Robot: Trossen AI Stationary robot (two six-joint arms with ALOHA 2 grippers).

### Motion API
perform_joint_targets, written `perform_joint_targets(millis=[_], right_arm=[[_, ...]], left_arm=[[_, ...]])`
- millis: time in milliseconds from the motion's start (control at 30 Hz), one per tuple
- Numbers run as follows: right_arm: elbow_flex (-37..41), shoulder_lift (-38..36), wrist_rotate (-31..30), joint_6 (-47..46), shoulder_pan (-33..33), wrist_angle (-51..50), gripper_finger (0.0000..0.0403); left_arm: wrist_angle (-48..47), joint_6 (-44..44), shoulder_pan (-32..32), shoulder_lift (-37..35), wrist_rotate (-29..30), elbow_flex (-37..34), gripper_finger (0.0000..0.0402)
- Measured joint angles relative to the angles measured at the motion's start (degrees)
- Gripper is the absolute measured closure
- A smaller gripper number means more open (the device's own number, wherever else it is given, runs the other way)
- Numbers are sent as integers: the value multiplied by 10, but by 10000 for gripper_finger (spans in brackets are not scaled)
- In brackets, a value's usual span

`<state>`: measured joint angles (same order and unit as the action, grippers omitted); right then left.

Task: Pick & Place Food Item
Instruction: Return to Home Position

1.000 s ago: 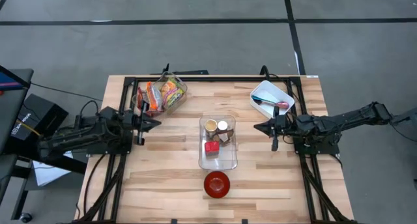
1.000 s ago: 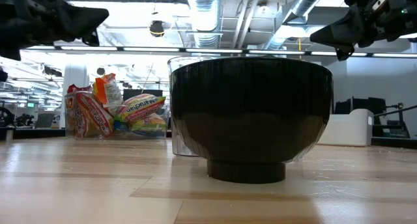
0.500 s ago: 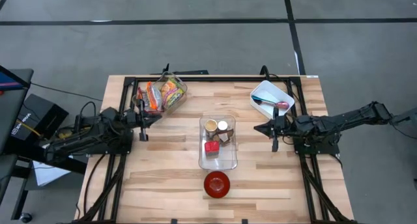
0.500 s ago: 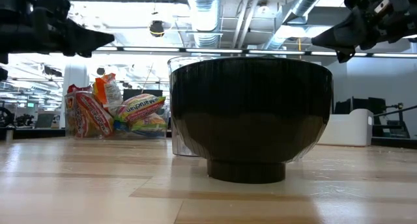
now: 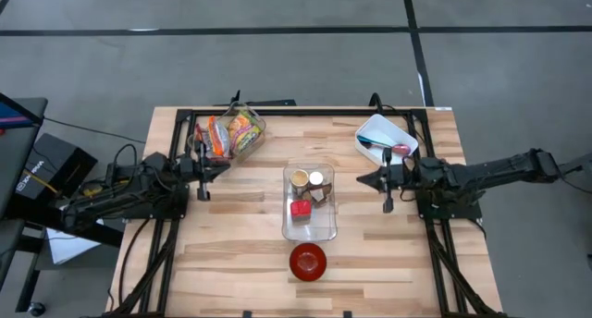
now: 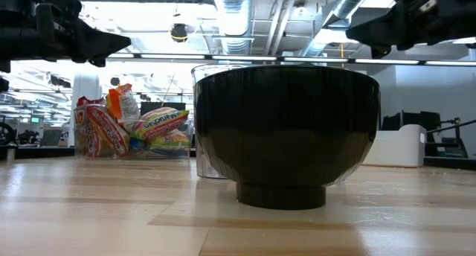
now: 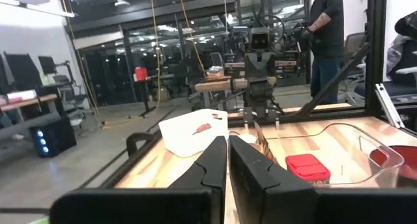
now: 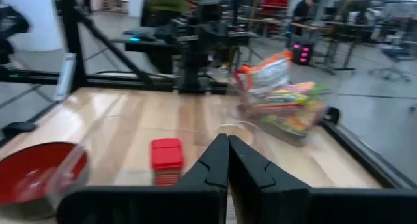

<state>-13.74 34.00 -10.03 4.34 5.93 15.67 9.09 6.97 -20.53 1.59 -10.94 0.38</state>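
Note:
A clear tray point(image 5: 319, 227) in the table's middle holds small cups and a red packet point(image 5: 300, 208), which also shows in the wrist views point(image 7: 306, 167) point(image 8: 167, 155). A red bowl point(image 5: 308, 261) stands near the front edge and fills the low view point(image 6: 286, 129). My left gripper point(image 5: 222, 170) hovers left of the tray, shut and pointing level at it point(image 7: 228, 142). My right gripper point(image 5: 361, 180) hovers right of the tray, shut and pointing level toward it point(image 8: 228, 140). Both hang well above the tabletop point(image 6: 123, 42) point(image 6: 353, 34).
A clear tub of colourful snack packets point(image 5: 231, 133) sits at the far left. A white bin point(image 5: 386, 139) holding a utensil sits at the far right. Black frame rails run along the table's sides. A person point(image 7: 326, 35) stands in the room beyond the table.
My left gripper has tipped its fingers down from a slight upward slant to about level, staying where it was. My right gripper has rolled a little about its own pointing line. Both have stayed shut, and nothing on the table has moved.

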Motion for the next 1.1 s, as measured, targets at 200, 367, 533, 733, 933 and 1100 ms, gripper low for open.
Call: perform_joint_targets(millis=[200, 367, 533, 733, 933, 1100], right_arm=[[-1, -72, 72, -8, -76, -56, 403], [0, -199, 138, -46, -111, -170, 403], [16, -330, 133, -56, -108, -257, 403], [75, -318, 89, -59, -114, -204, 403], [132, -333, 100, -45, -111, -149, 403], [132, -335, 115, -43, -102, -149, 403]], left_arm=[[-1, -4, 0, 1, -31, 0, 398], [-1, -4, 0, 1, -35, 0, 398], [5, -23, 0, 1, -35, 0, 394], [14, -34, 1, 9, -41, 0, 398], [12, -32, 1, 22, -43, 0, 398], [15, -31, 2, 44, -42, 0, 400]])
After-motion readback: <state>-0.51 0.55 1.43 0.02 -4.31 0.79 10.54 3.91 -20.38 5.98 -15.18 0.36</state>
